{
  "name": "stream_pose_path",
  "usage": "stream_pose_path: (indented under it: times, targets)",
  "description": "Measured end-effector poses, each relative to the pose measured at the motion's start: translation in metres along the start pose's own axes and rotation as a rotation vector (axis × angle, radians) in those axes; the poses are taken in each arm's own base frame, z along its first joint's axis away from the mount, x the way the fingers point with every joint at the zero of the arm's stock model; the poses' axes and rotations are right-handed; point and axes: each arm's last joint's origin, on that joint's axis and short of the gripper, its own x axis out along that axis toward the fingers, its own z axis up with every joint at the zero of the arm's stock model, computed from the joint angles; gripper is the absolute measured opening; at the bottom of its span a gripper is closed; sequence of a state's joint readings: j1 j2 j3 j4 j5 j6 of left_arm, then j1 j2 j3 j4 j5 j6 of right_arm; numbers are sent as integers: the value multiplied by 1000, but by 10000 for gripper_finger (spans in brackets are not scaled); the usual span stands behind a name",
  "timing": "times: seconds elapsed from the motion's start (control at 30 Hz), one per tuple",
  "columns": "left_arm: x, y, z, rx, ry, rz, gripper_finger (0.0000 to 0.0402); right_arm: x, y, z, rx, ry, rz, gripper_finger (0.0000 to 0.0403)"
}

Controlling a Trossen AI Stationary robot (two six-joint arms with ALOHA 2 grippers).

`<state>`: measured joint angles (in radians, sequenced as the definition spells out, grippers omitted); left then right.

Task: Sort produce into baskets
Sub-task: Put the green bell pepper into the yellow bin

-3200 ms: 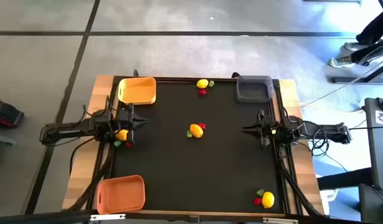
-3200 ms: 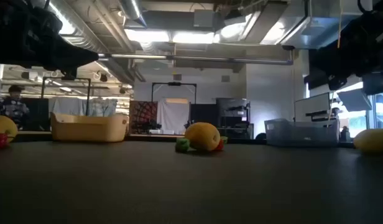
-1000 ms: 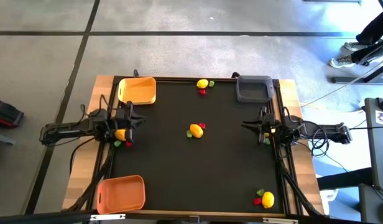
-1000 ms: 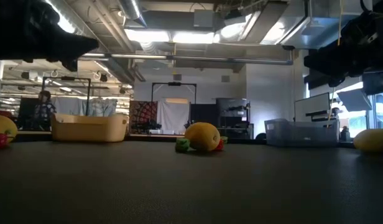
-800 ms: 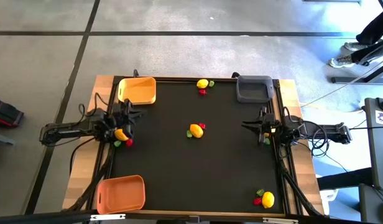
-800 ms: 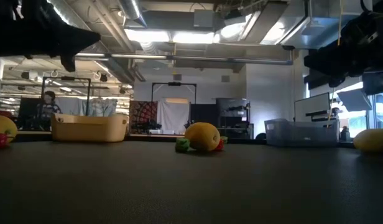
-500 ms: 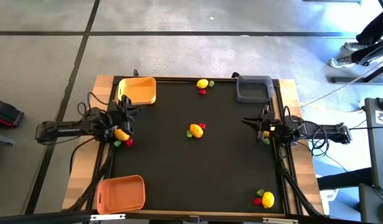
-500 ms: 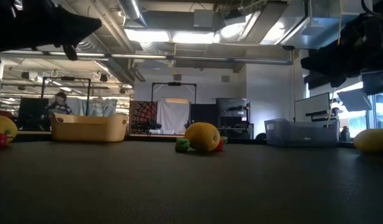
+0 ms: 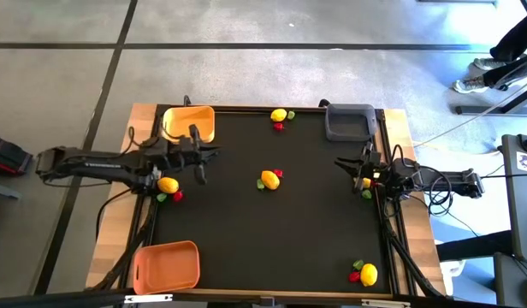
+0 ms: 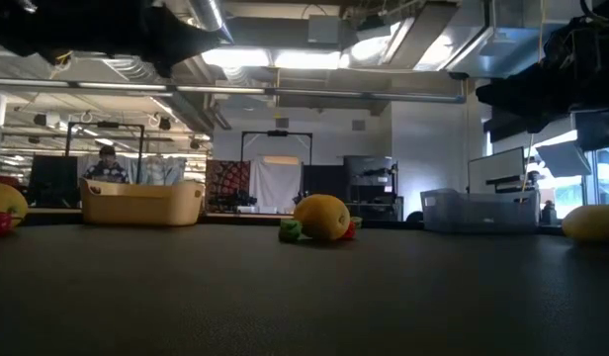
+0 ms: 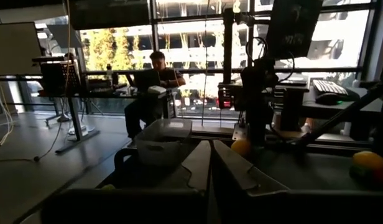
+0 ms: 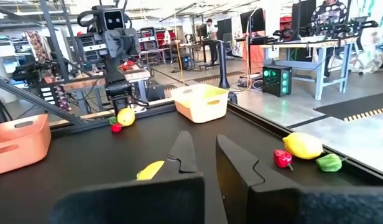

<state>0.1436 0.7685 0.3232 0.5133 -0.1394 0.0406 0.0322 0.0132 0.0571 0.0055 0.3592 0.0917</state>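
Looking like nothing's sorted yet: lemons (image 9: 270, 180) with red and green bits sit mid-desk (image 9: 238, 248), at both side edges, the far edge and near right corner. Yellow basket (image 9: 189, 124), grey basket (image 9: 348, 121) and orange basket (image 9: 167, 266) hug three corners, I'd guess for easy reach. Left tool (image 9: 200, 158) and right tool (image 9: 342, 164) hover pinched closed, carrying nothing.

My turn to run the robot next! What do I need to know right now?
Left gripper: shut and empty, up over the mat's left side, beside the yellow basket.
Right gripper: shut and empty, waiting at the mat's right edge, below the grey basket.
Orange basket: near-left corner.
Produce sits in five little groups on the mat: left edge, right edge, far edge between the yellow and grey baskets, middle, near-right corner. Each group has a yellow lemon with small pieces beside it.
Done: nothing, all three baskets look empty.
Left: sort every piece into the baskets.
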Motion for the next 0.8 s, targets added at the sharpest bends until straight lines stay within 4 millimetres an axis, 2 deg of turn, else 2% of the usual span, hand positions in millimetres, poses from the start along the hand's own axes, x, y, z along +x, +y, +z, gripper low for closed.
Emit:
stream_pose_path:
  times: [0.3, 0.43, 0.67, 0.8]
  targets:
    - [19, -3, -11, 14, 92, -1, 10, 0, 0, -1, 8, 7, 0, 19]
    - [25, -3, -13, 35, 71, 25, 16, 0, 0, 0, 4, 4, 0, 19]
    - [39, 1, -22, 2, 89, 57, 73, 0, -2, 0, 4, -5, -70, 19]
    - [46, 4, -20, 28, 90, 72, 112, 0, -3, 0, 5, -7, -94, 19]
